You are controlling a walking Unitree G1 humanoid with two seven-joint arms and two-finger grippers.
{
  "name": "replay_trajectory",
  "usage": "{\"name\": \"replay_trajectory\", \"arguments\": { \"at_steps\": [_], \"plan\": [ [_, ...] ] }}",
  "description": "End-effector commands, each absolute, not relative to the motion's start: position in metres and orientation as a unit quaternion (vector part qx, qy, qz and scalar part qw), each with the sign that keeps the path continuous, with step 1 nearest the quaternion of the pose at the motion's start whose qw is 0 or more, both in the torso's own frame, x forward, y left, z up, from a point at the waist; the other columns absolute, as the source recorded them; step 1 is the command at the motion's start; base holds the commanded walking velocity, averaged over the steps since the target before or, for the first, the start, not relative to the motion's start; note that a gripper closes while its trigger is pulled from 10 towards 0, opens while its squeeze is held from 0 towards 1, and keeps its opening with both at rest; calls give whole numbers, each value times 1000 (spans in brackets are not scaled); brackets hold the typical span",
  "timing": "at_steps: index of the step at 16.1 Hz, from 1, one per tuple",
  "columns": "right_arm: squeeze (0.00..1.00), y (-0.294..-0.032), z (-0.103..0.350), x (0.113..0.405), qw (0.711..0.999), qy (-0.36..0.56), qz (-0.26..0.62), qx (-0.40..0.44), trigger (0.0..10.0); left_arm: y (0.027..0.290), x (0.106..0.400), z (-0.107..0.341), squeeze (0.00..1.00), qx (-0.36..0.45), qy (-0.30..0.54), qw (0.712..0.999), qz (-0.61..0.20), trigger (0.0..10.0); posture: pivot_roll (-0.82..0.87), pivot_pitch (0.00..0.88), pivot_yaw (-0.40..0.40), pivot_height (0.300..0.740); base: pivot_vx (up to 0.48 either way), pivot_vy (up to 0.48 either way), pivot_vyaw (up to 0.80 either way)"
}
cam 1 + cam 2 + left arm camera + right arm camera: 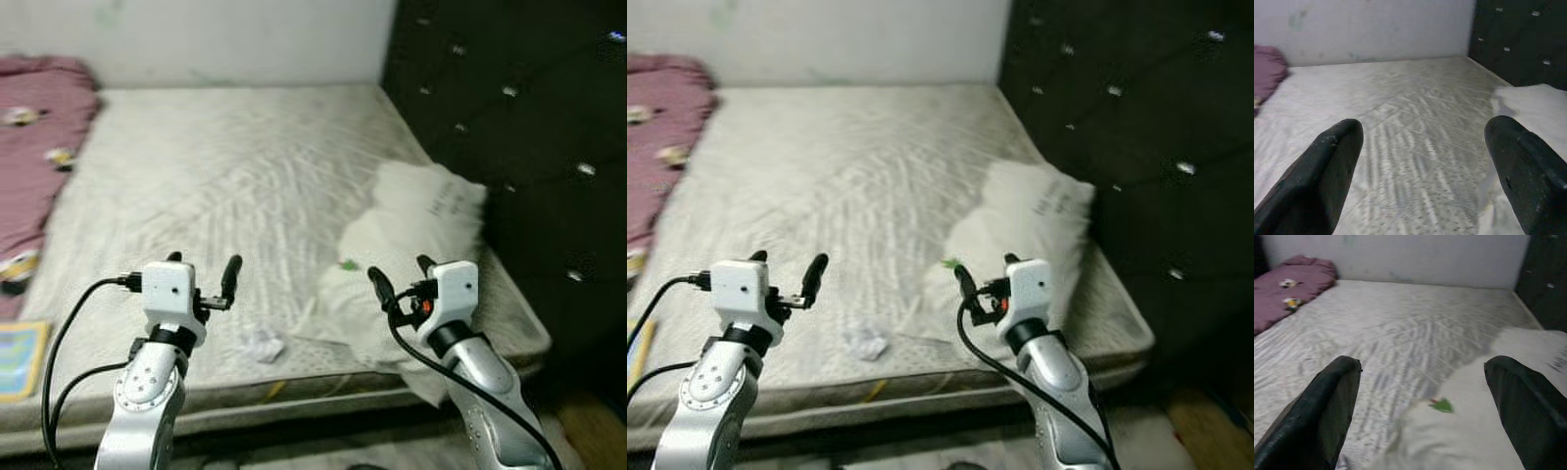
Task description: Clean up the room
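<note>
Facing the bare mattress [225, 186], we hold both arms raised over its near edge. Our left gripper [201, 279] has its fingers spread wide, with nothing between them; our right gripper [402, 279] is likewise spread and empty.

Nearest to us, a crumpled piece of white paper [263, 345] lies on the mattress close to the front edge, between the two grippers and nearer the left one. We judge it to be light, soft and easily crushed; a pinch across its middle should lift it, and a firm closing force is not needed.

Just beyond the right gripper lies a white pillow [416, 220], slumped against the dark tufted headboard [519, 117]. A small green scrap [1442, 405] rests on its near corner. We judge the scrap to be thin and very light, liable to slip or blow aside, so we take it from above with the fingertips. The pillow is soft and bulky; we grip a corner, not the middle.

Farther off, on the left, a maroon blanket [34, 147] lies bunched along the mattress edge.
</note>
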State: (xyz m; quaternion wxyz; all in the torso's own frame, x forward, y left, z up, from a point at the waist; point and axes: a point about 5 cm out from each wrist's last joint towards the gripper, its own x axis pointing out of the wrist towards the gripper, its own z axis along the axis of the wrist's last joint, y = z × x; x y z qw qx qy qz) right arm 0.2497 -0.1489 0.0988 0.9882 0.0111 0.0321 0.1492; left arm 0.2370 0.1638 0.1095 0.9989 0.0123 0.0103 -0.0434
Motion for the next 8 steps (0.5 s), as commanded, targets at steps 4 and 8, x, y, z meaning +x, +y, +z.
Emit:
{"name": "replay_trajectory", "arguments": {
  "at_steps": [4,8],
  "plan": [
    [0,-146,103,252,988,25,150,13,10000,168,237,107,0,4,22,999,-34,10000,-26,60,-53,740,0,480,0],
    [0,-147,103,253,989,24,147,13,10000,170,238,110,0,18,14,999,-27,10000,-27,61,-53,740,0,480,0]
  ]
}}
